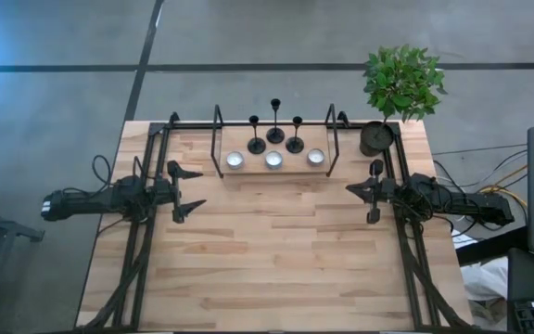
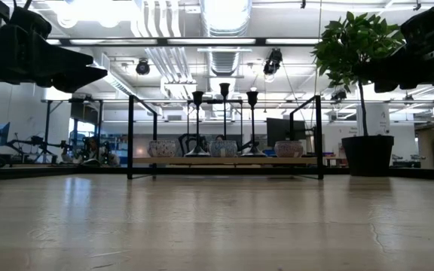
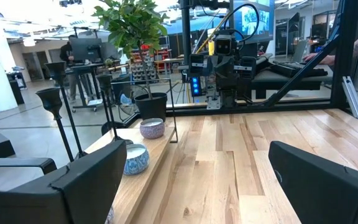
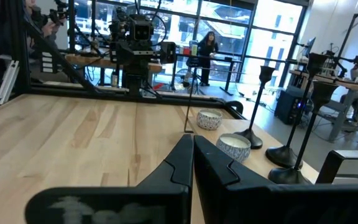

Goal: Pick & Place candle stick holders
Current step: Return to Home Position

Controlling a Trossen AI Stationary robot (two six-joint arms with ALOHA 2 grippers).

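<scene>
We are logging the three candle stick holders (image 1: 275,122) standing upright at the back of the shelf (image 1: 294,165) on the far edge of the table (image 1: 276,260), just behind a row of three candles (image 1: 273,160), the potted plant (image 1: 376,139) sitting just beside the shelf's right end. The left gripper (image 1: 195,191) is hovering over the left side with fingers spread wide, holding nothing, while the right gripper (image 1: 352,189) is hovering over the right side with fingers pressed together, empty, both well apart from the holders

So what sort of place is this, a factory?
Probably a robotics lab: left arm and right arm at a wooden table, exposed ceiling ducts, a person among desks beyond.
</scene>
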